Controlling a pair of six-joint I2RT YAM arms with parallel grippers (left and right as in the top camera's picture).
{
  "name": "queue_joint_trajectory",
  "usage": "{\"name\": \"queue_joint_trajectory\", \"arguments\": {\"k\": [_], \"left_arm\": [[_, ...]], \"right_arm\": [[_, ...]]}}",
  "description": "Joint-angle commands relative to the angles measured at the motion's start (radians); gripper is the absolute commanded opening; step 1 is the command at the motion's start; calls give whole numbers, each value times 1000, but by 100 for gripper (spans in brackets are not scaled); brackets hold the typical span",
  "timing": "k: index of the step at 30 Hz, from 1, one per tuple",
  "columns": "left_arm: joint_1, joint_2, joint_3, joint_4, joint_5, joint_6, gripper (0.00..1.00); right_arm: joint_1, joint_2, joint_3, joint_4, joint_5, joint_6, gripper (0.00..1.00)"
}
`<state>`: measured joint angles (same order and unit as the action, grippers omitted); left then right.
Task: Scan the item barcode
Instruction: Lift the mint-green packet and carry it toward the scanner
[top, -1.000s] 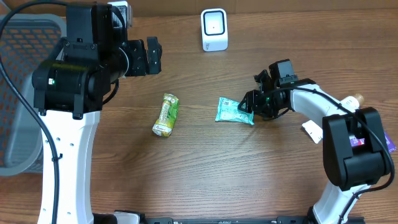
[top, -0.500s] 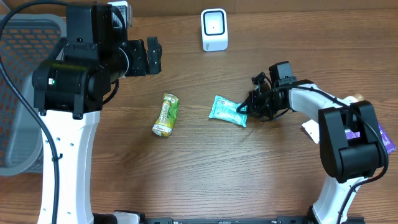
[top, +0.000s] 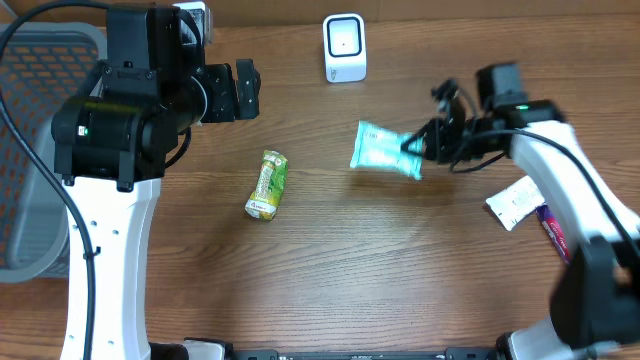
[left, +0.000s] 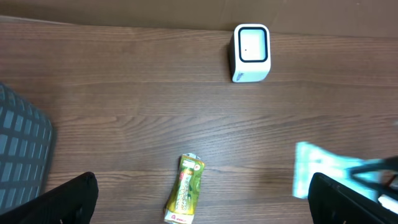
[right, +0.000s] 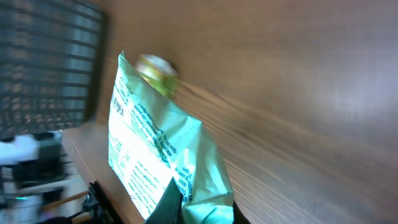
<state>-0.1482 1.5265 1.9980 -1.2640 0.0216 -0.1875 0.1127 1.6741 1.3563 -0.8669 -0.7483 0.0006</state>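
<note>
The item, a teal packet (top: 383, 150), hangs above the table with my right gripper (top: 418, 148) shut on its right end. In the right wrist view the packet (right: 149, 149) shows printed text, pinched between the dark fingers of the right gripper (right: 205, 210). The white barcode scanner (top: 345, 47) stands at the back centre, up and left of the packet, and is also in the left wrist view (left: 251, 53). My left gripper (top: 240, 90) hovers high at the left, open and empty (left: 202, 186), looking down on a green packet (left: 185, 198).
The green packet (top: 266, 184) lies left of centre on the wooden table. A grey mesh basket (top: 30, 150) stands at the far left. A white packet (top: 515, 203) and a purple item (top: 555, 228) lie at the right, under the right arm.
My right gripper closed on the teal packet's end, lifted it off the table and carried it back and a little right. The left arm has not moved.
</note>
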Motion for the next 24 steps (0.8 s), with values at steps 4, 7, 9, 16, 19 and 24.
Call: {"name": "queue_joint_trajectory", "arguments": {"k": [4, 7, 9, 16, 19, 24], "left_arm": [[4, 5, 1, 4, -3, 8, 100], [4, 5, 1, 4, -3, 8, 100], [4, 5, 1, 4, -3, 8, 99], [4, 5, 1, 4, -3, 8, 100], [4, 5, 1, 4, -3, 8, 100], [4, 5, 1, 4, -3, 8, 100]], "right_arm": [[3, -220, 39, -19, -1, -87, 4], [3, -276, 39, -42, 7, -80, 4], [4, -286, 39, -58, 15, -80, 4], [26, -285, 56, -70, 299, 83, 4], [76, -259, 146, -62, 534, 130, 3], [187, -163, 325, -14, 926, 77, 4]]}}
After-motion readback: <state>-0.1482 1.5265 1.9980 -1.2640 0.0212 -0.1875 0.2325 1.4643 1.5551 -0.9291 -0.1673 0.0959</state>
